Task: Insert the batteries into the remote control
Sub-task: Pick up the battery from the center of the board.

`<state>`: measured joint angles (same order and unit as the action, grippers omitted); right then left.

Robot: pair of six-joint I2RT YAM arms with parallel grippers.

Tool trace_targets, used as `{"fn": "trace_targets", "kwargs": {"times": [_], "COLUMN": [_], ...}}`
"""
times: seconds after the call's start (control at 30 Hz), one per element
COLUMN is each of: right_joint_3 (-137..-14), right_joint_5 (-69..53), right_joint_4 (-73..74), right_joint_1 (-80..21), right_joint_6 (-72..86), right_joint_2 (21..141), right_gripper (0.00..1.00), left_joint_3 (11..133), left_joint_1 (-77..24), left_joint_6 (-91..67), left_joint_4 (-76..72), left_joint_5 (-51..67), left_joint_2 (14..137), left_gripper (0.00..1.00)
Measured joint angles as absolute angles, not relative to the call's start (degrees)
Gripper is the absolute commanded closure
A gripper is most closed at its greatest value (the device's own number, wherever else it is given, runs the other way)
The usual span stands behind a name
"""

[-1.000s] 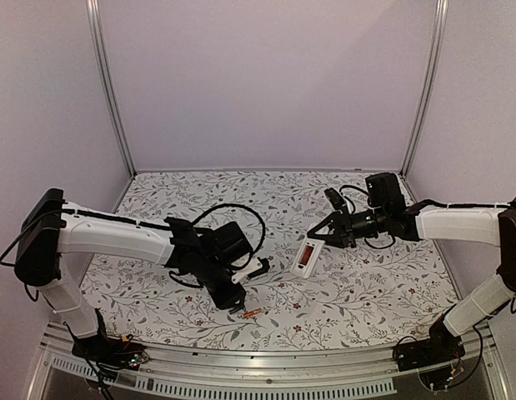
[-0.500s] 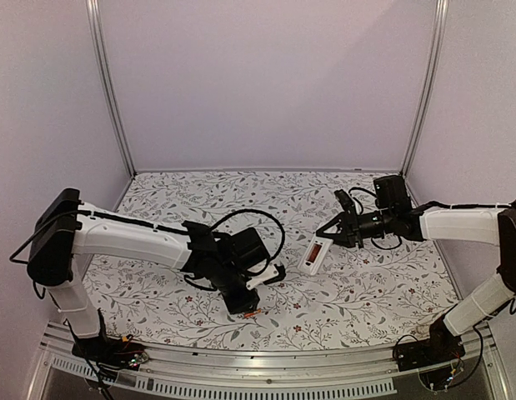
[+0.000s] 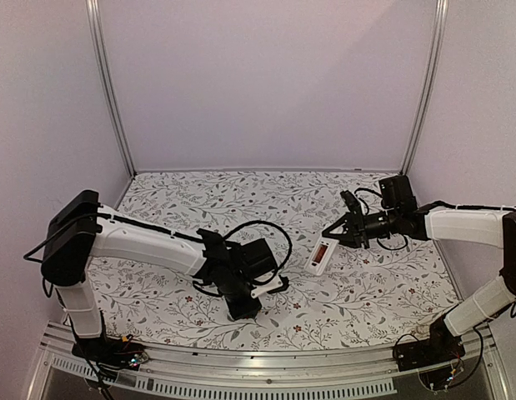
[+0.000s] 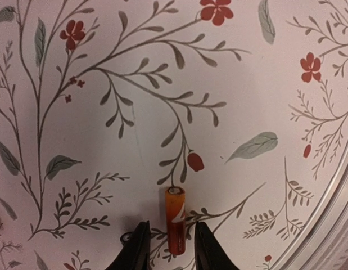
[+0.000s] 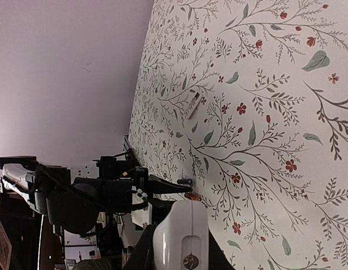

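Top view, left pincer (image 3: pixel 245 310): it is down at the desk (image 3: pixel 199 196) near the front edge. From here you cannot tell how its fingers are set.
Top view, orange battery: hidden under the left pincer.
Top view, right pincer (image 3: pixel 331 236): it holds the top end of the remote (image 3: pixel 320 256), which hangs tilted over the right half of the desk, well apart from the left arm.
Top view, dark battery: you cannot find it anywhere.

Left wrist view, orange battery (image 4: pixel 175 228): it lies flat on the desk (image 4: pixel 263 84), metal end pointing away from the camera.
Left wrist view, left pincer (image 4: pixel 170 243): it is spread, one finger on each side of the battery, with a thin gap on both sides.
Left wrist view, risk: the battery is round and slim. If one finger lands first, it may roll or squirt out forward. Close evenly.
Left wrist view, cut off: the frame edge crops the fingers' lower parts, so you cannot judge how deep the grip is.

Right wrist view, right pincer (image 5: pixel 179 256): it is pinching the remote (image 5: pixel 182 233), which fills the bottom of the frame.
Right wrist view, risk: the hold looks to be on one end only, so pressing a battery in could pivot the remote.
Right wrist view, hard to make out: the battery bay does not show. A small white piece (image 5: pixel 191 105) lies far off on the desk, and you cannot tell what it is.
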<state>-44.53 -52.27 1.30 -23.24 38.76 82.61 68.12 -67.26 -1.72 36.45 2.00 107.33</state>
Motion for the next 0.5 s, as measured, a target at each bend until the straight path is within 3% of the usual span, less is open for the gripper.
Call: {"fn": "trace_targets", "kwargs": {"times": [0.5], "right_joint_3": [-44.3], "right_joint_5": [-52.3], "right_joint_4": [2.6], "right_joint_1": [-22.8], "right_joint_6": [37.7], "right_joint_2": [82.6], "right_gripper": [1.0], "left_joint_3": [69.5], "left_joint_1": [-69.4], "left_joint_6": [-2.2], "left_joint_4": [37.8], "left_joint_5": [-0.5], "left_joint_2": [109.5], "left_gripper": [1.0]}}
